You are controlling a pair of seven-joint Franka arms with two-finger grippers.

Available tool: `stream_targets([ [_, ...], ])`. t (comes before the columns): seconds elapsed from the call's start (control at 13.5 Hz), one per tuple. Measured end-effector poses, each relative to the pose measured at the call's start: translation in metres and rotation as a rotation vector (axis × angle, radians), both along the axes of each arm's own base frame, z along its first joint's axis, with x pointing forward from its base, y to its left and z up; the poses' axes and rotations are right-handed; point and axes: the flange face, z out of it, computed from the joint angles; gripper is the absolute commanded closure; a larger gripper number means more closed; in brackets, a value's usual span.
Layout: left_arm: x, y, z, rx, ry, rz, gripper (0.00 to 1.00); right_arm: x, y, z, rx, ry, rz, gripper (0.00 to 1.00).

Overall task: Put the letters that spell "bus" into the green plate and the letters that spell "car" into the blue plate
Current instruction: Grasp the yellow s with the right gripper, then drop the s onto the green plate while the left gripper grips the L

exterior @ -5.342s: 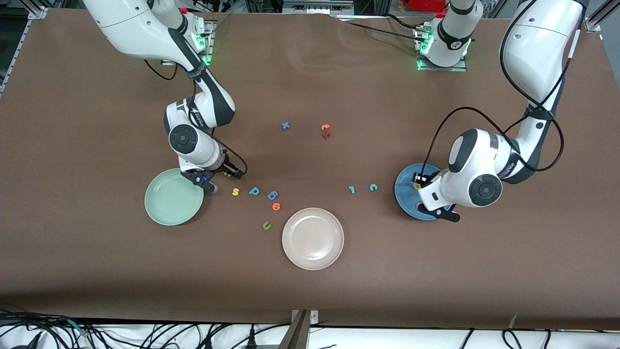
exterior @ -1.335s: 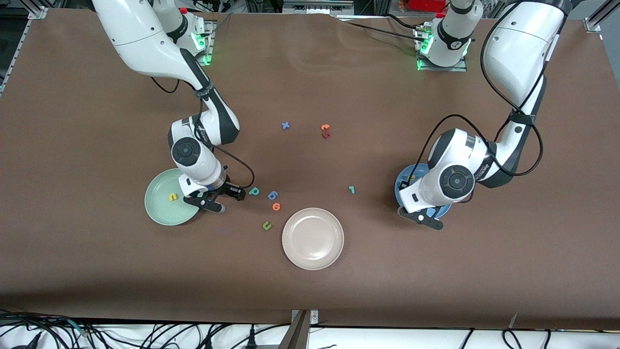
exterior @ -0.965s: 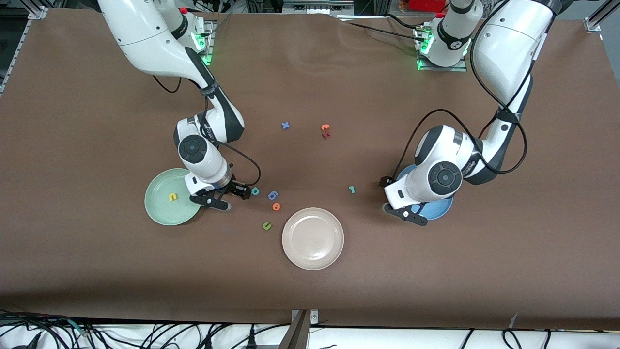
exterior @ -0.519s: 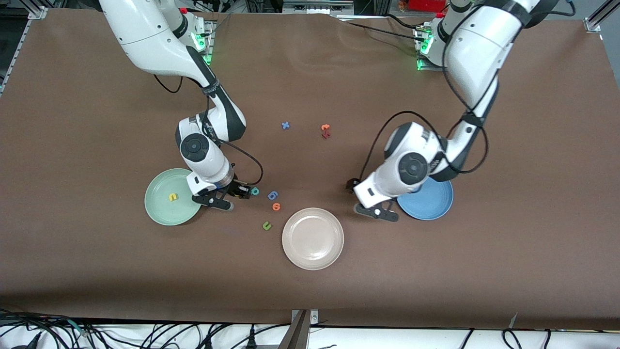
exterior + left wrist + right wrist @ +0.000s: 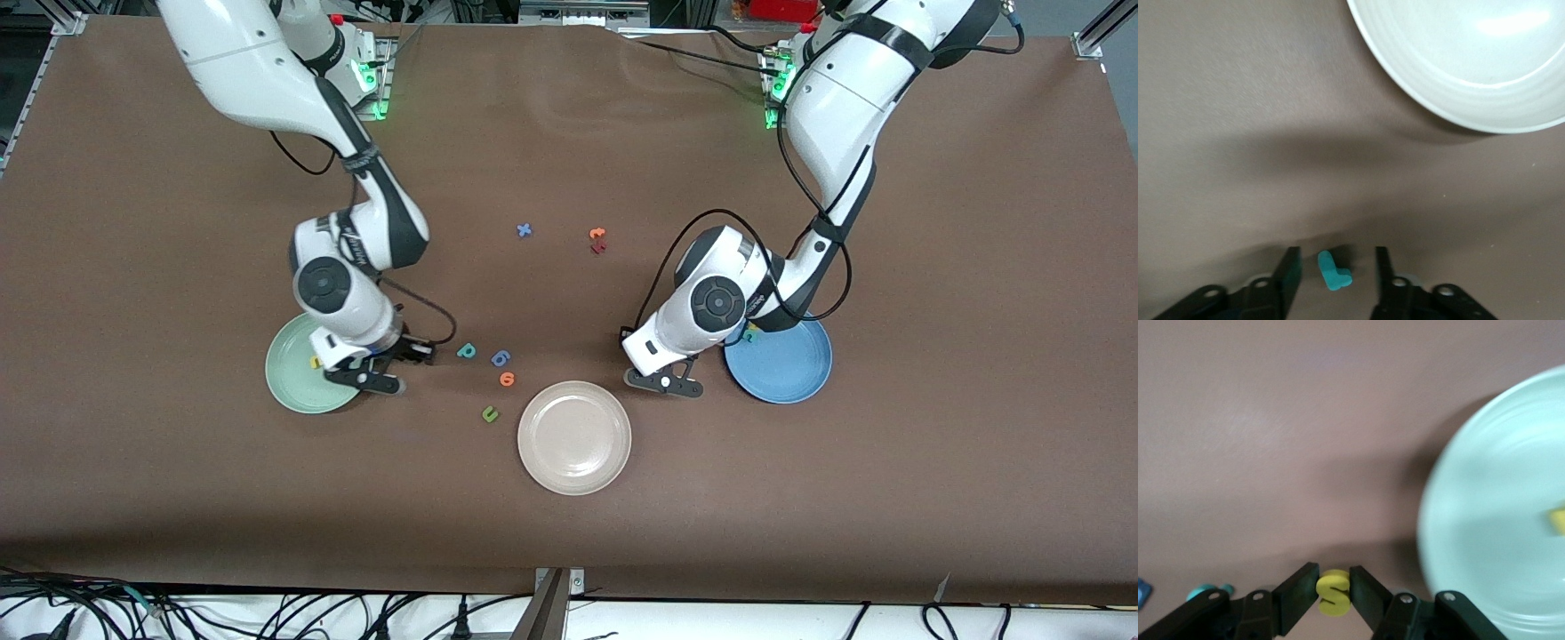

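The right tool (image 5: 1333, 575) is clenched on the yellow "s" (image 5: 1334, 595), just outside the three o'clock rim of the green plate (image 5: 293, 391), probably to drop it by the yellow "u" (image 5: 315, 362). The teal "b" (image 5: 466, 351) waits on the worktop (image 5: 178, 267). The left tool (image 5: 1337, 253), released, straddles the teal "r" (image 5: 1333, 272) without touching it, at nine o'clock of the blue plate (image 5: 791, 373), which holds the teal "c" (image 5: 751, 335).

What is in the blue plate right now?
One teal and one yellow letter show in the blue plate, beside the left arm; the rest in view is bare. The arm covers part of the plate, so other letters may be hidden.
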Motion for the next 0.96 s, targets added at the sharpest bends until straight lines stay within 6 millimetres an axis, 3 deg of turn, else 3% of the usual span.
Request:
stream_targets([
  [0.15,-0.004,-0.004,-0.005,0.002,0.007,-0.007,0.51,0.011,-0.039,0.029,-0.002,0.011,0.060,1.00],
  [0.3,-0.006,-0.007,-0.007,0.003,0.008,-0.012,0.51,0.019,-0.081,0.034,-0.003,0.025,0.104,0.96],
  [0.37,-0.006,-0.008,-0.007,0.003,0.008,-0.014,0.51,0.020,-0.097,0.029,-0.004,0.034,0.118,0.83],
  [0.45,-0.007,-0.009,-0.007,0.004,0.008,-0.016,0.51,0.019,-0.107,0.023,-0.004,0.046,0.119,0.62],
  [0.52,-0.007,-0.009,-0.007,0.004,0.009,-0.016,0.51,0.018,-0.109,0.015,-0.006,0.058,0.118,0.48],
  [0.59,-0.007,-0.009,-0.007,0.005,0.009,-0.016,0.56,0.017,-0.107,0.008,-0.006,0.069,0.121,0.16],
  [0.67,-0.007,-0.009,-0.007,0.005,0.009,-0.016,0.63,0.015,-0.104,0.002,-0.005,0.078,0.126,0.06],
  [0.74,-0.007,-0.008,-0.008,0.008,0.011,-0.017,0.73,0.014,-0.102,-0.001,-0.005,0.083,0.129,0.03],
  [0.96,-0.008,-0.006,-0.011,0.014,0.020,-0.016,0.85,0.015,-0.097,0.000,-0.003,0.080,0.102,0.03],
])
